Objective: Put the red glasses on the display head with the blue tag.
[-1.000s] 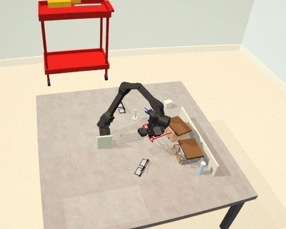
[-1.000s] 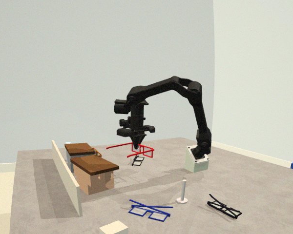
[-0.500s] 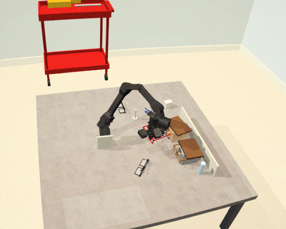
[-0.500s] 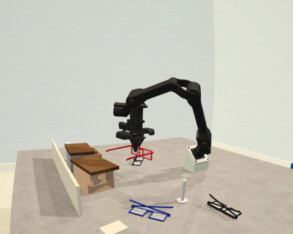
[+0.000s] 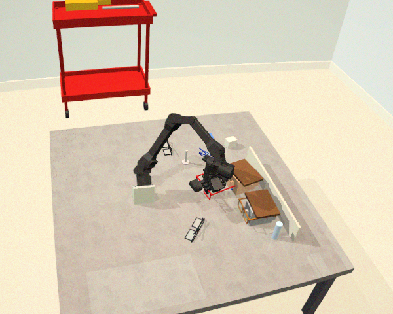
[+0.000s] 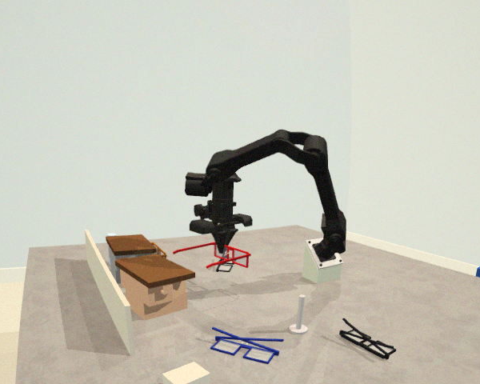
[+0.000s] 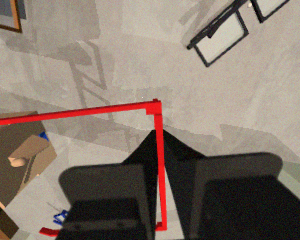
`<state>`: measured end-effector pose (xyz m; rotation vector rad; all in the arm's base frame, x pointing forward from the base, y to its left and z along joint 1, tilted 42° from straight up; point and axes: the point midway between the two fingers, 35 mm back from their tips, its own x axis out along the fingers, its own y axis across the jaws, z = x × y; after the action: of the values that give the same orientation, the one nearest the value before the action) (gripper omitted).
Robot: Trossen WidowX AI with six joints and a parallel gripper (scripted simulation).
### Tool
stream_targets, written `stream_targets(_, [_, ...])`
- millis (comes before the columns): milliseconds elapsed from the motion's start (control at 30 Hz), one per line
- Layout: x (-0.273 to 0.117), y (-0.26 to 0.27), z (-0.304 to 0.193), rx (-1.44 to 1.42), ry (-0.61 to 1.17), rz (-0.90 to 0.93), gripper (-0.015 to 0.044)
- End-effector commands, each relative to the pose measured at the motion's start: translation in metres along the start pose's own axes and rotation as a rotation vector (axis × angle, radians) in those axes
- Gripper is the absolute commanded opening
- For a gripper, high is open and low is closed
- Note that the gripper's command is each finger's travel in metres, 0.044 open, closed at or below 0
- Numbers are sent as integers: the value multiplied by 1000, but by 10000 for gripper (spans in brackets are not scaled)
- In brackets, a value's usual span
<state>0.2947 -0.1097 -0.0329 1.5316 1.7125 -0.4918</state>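
Note:
The red glasses point(image 5: 223, 190) point(image 6: 194, 247) point(image 7: 75, 113) hang in the air, temples open and pointing toward the heads. My gripper point(image 6: 222, 251) point(image 7: 157, 133) is shut on their front frame near the bridge. The tan display head point(image 5: 245, 172) point(image 6: 133, 293) point(image 7: 37, 155) has a brown flat top and a small blue tag point(image 7: 43, 136) on its face side. The glasses are in front of this head and apart from its face; their exact height against the nose is unclear. The grey head point(image 5: 262, 203) point(image 6: 130, 243) wears orange glasses point(image 5: 247, 216).
A pale wall point(image 5: 274, 189) point(image 6: 108, 289) stands behind both heads. A light blue cylinder point(image 5: 276, 230) stands near the grey head. Blue glasses point(image 6: 269, 340), a white post point(image 5: 185, 157) point(image 6: 300, 312), black glasses point(image 5: 198, 229) point(image 6: 368, 343) and a cream block point(image 5: 230, 142) are around.

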Motion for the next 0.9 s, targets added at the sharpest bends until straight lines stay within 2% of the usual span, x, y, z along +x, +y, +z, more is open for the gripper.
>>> stream_targets(0, [5,-1,-1,7,7,-1,0])
stream_targets(867, [23,-1,-3,7,8,4,0])
